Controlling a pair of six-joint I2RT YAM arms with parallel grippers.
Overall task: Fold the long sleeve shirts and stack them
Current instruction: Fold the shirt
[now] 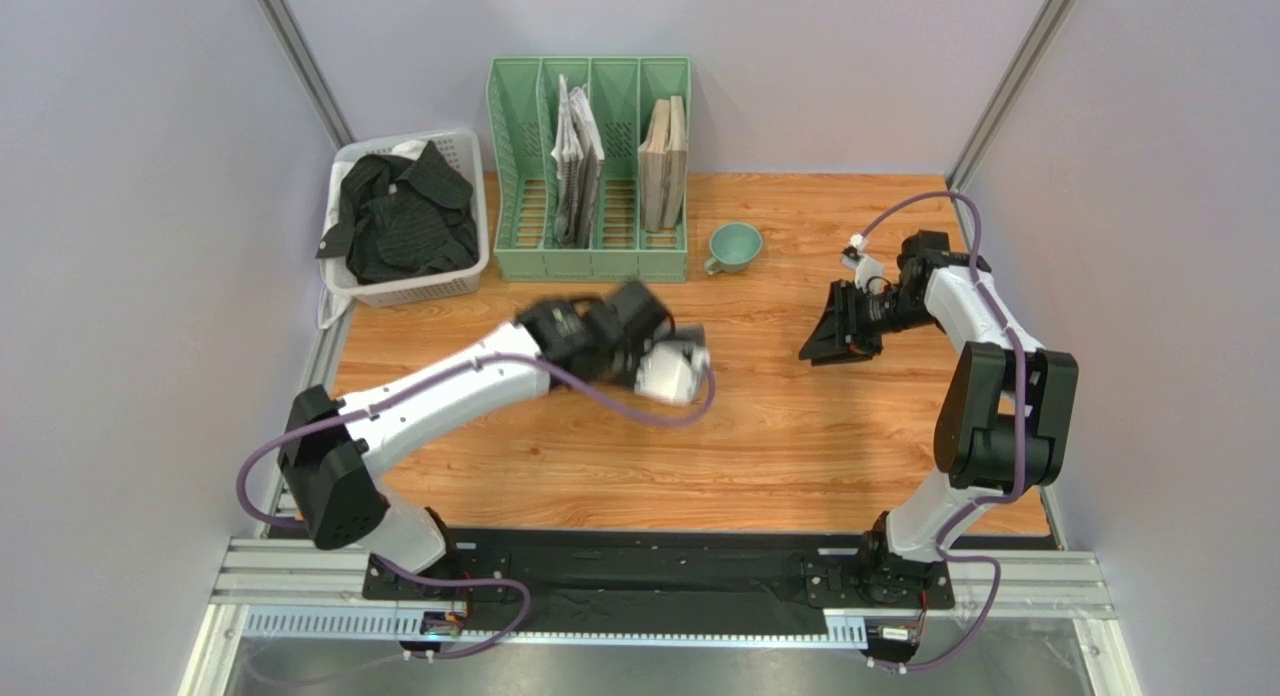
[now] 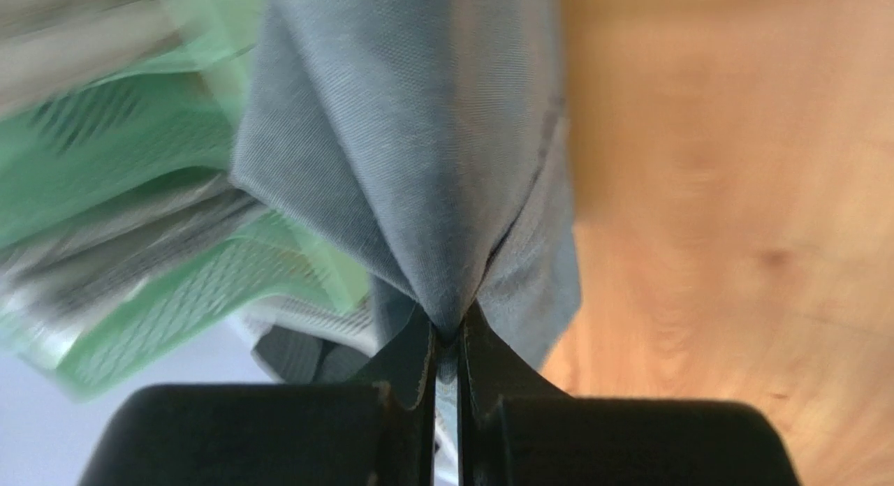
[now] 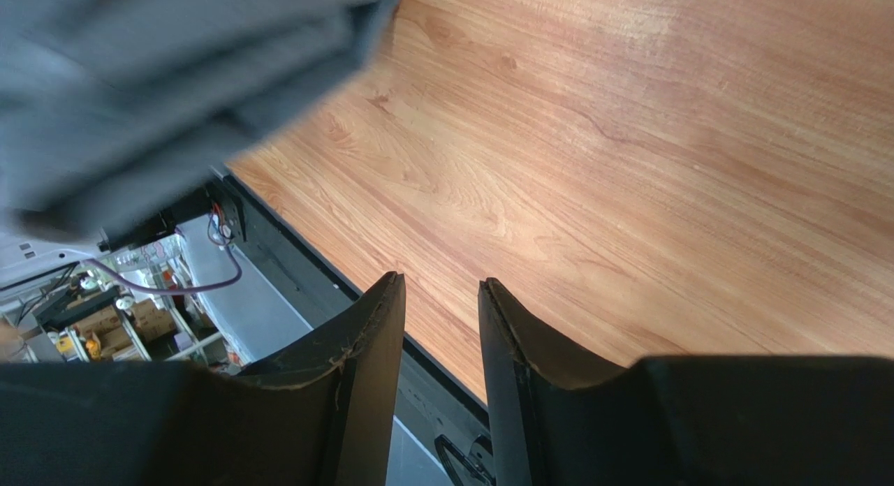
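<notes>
My left gripper (image 2: pixel 448 334) is shut on a pinched fold of the plain mid-grey long sleeve shirt (image 2: pixel 420 140), which fans out from the jaws. In the top view that gripper (image 1: pixel 649 351) is blurred above the table's middle, with the shirt (image 1: pixel 673 374) mostly hidden beneath it. The black striped long sleeve shirt (image 1: pixel 398 209) lies crumpled in the white basket (image 1: pixel 451 284) at the back left. My right gripper (image 1: pixel 827 341) hovers over the table's right half, apart from both shirts. Its jaws (image 3: pixel 441 292) stand open with nothing between them, and blurred grey cloth (image 3: pixel 157 88) fills the upper left of its view.
A green slotted file rack (image 1: pixel 589 156) holding folded clothes stands at the back centre, blurred in the left wrist view (image 2: pixel 126 193). A teal cup (image 1: pixel 733 246) sits right of it. Bare wooden tabletop (image 1: pixel 781 456) lies in front; walls close both sides.
</notes>
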